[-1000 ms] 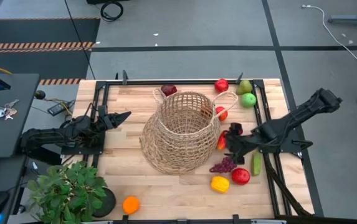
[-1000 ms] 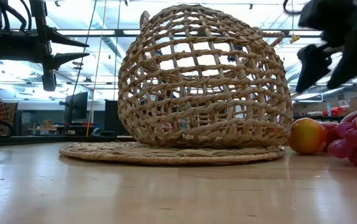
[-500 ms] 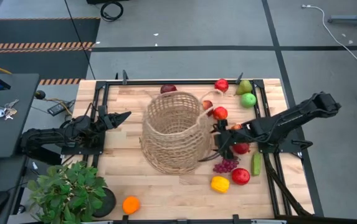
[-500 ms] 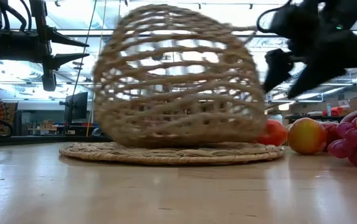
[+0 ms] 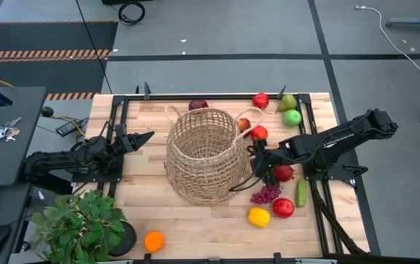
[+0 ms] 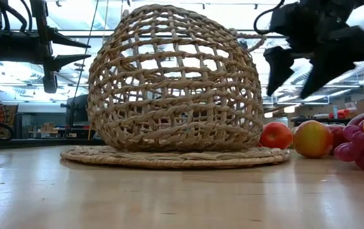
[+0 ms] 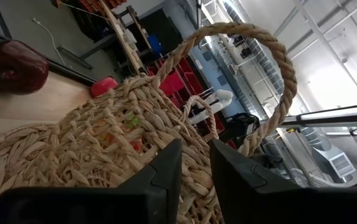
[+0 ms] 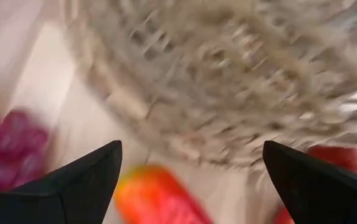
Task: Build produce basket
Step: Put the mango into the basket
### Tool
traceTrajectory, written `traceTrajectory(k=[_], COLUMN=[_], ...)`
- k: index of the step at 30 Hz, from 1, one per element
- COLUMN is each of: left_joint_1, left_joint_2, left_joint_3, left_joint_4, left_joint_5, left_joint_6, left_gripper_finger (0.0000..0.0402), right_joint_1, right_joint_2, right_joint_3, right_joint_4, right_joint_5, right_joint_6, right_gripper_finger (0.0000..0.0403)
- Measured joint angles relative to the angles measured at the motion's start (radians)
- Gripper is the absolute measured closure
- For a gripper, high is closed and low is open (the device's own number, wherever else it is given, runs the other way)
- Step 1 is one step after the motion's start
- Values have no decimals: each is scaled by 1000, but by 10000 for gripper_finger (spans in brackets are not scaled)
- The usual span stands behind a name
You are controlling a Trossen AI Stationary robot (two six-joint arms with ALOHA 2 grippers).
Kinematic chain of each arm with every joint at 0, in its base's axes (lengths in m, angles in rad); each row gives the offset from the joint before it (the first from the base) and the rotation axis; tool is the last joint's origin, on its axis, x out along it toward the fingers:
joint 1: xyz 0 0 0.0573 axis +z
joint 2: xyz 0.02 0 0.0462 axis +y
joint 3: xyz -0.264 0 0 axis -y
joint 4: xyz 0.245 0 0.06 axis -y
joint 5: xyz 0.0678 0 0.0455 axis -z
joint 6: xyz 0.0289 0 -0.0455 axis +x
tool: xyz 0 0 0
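Just beside the basket point(image 5: 204, 155), the right gripper point(image 5: 257, 163) hangs with fingers spread wide and empty; the basket stands upright with nothing visibly inside. The produce point(image 5: 268, 194) lies scattered around that gripper. The left gripper point(image 5: 145, 137) waits slightly open, apart

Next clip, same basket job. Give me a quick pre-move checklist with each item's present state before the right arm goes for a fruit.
1. Right gripper open and empty, beside the basket: ok.
2. Basket standing mouth-up on its woven mat: ok.
3. Fruit already in the basket: cannot tell; nothing plainly shows inside.
4. Fruit near the right gripper: ok; a red apple and the grapes lie close.
5. Left gripper slightly open, parked at the table's left edge, clear of the basket: ok.
6. Orange by the potted plant, far from the right arm: not ok.
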Motion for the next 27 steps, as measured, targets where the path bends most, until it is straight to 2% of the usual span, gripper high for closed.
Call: traceTrajectory(k=[2, 5, 12, 22, 27], left_joint_1=[0, 0, 0, 0, 0], left_joint_2=[0, 0, 0, 0, 0], left_joint_3=[0, 0, 0, 0, 0], left_joint_4=[0, 0, 0, 0, 0], left_joint_5=[0, 0, 0, 0, 0], left_joint_6=[0, 0, 0, 0, 0], left_gripper_finger=[315, 318, 315, 317, 318], right_joint_1=[-7, -13, -66, -93, -93], right_joint_2=[0, 1, 17, 163, 238], right_joint_3=[0, 0, -11, -43, -43], right_joint_4=[-58, -120, -144, -132, -125], right_joint_5=[-50, -62, -106, -129, -103], right_joint_6=[-33, -115, -234, -305, -335], right_gripper_finger=[9, 9, 9, 12, 37])
